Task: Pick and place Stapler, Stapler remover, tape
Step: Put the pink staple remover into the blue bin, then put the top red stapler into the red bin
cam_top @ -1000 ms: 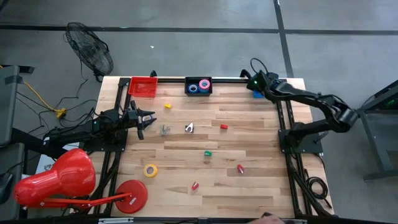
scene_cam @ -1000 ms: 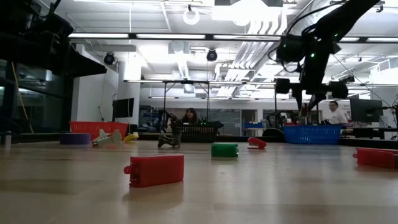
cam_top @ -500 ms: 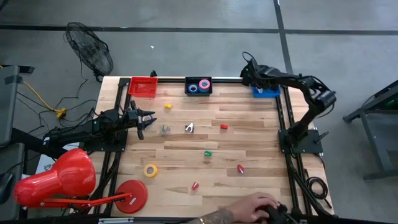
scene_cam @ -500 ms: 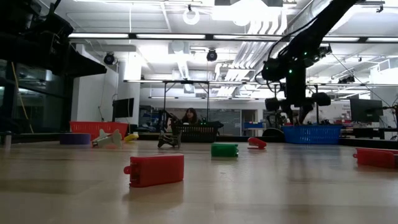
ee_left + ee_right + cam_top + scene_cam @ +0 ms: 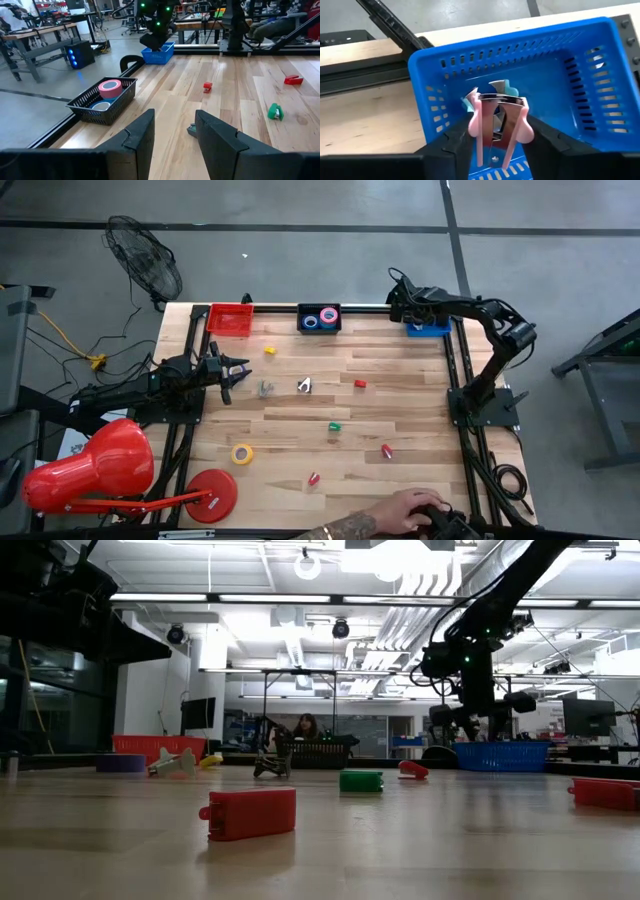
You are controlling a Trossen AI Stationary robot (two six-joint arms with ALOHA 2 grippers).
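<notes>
Table: wooden planks (image 5: 400, 400) fill the middle of the high view, with grey floor around, a fan (image 5: 146, 270) at upper left and a red lamp (image 5: 90, 470) at lower left.
Bins: along the table's top edge sit a red bin (image 5: 231, 318), a black bin (image 5: 319, 318) and a blue bin (image 5: 430, 328) toward the upper right.
My right gripper (image 5: 498, 131): it hangs over the blue bin (image 5: 570, 90); my fingers are closed most of the way on a pink-handled stapler remover (image 5: 497, 122), its metal claws showing between them, held above the bin floor.
My left gripper (image 5: 172, 132): it waits at the left edge of the table, centre-left in the high view (image 5: 232, 370); my two fingers stand apart with nothing between them.
Tape: pink and blue rolls (image 5: 323, 317) lie in the black bin, seen also from my left wrist (image 5: 110, 89); one yellow roll (image 5: 241, 453) lies loose at lower left of the table.
Staplers: small red ones (image 5: 360, 383) (image 5: 386, 450) (image 5: 314, 478) and a green one (image 5: 334, 426) lie scattered across the lower middle.
Other removers: two metal pieces (image 5: 265, 388) (image 5: 305, 385) lie mid-table, just right of my left gripper.
Person: a hand (image 5: 405, 510) shows at the bottom edge of the high view.
</notes>
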